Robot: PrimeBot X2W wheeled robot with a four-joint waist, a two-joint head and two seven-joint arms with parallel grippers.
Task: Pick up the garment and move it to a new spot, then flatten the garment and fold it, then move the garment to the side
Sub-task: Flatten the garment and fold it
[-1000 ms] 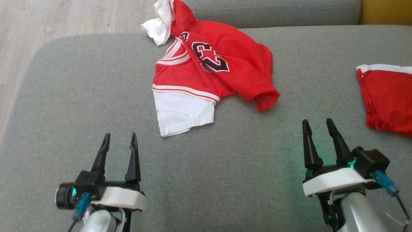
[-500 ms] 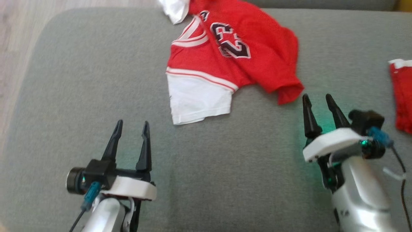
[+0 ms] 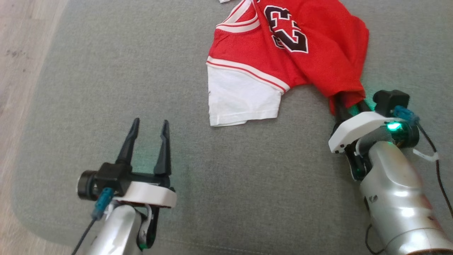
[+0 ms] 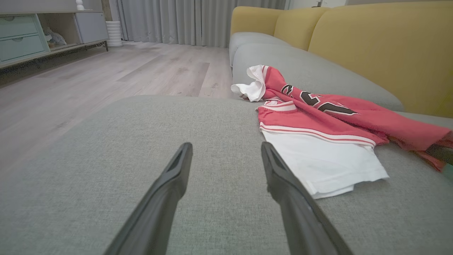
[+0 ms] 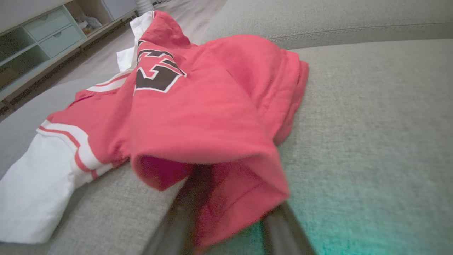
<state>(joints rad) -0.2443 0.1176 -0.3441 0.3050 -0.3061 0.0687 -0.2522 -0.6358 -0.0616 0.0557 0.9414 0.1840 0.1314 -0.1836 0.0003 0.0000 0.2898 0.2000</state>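
Your right gripper (image 3: pixel 350 105) has just pushed onto the shirt (image 3: pixel 247 60), red corner between its jaws, clamp unclear, so pickup begins.

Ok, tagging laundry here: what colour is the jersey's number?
Black number outlined white, on the red jersey; head view shows it best.

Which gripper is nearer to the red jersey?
Right. The right gripper straddles a corner of the red jersey; the left gripper stands apart from it, over the sofa cushion.
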